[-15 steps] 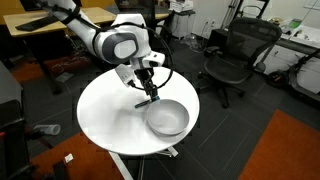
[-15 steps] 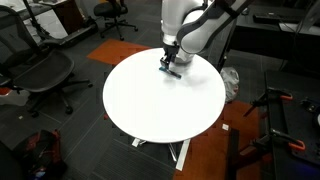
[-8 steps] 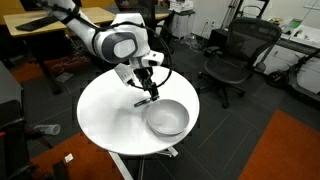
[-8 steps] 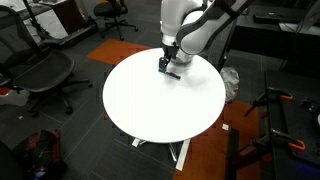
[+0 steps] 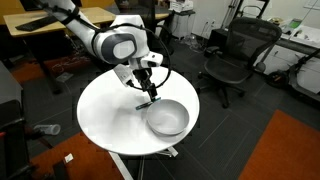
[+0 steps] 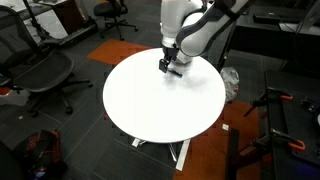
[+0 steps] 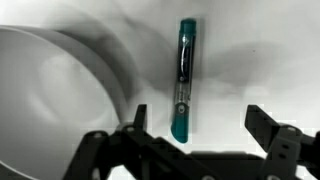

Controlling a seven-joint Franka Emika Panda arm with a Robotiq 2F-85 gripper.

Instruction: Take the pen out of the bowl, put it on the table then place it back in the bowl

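Beside the bowl [image 7: 50,110], the pen [image 7: 184,80] now lies free on the table [image 7: 260,60]. The gripper [image 7: 195,116] has spread its jaws. Returning the pen to the bowl likely comes next.

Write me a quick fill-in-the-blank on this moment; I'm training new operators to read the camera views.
In the wrist view the pen lies flat on the ____, outside the bowl. The jaws of the gripper are ____, with one finger on either side of the pen. In that view the bowl sits to the ____ of the pen.
Missing words: table; open; left.
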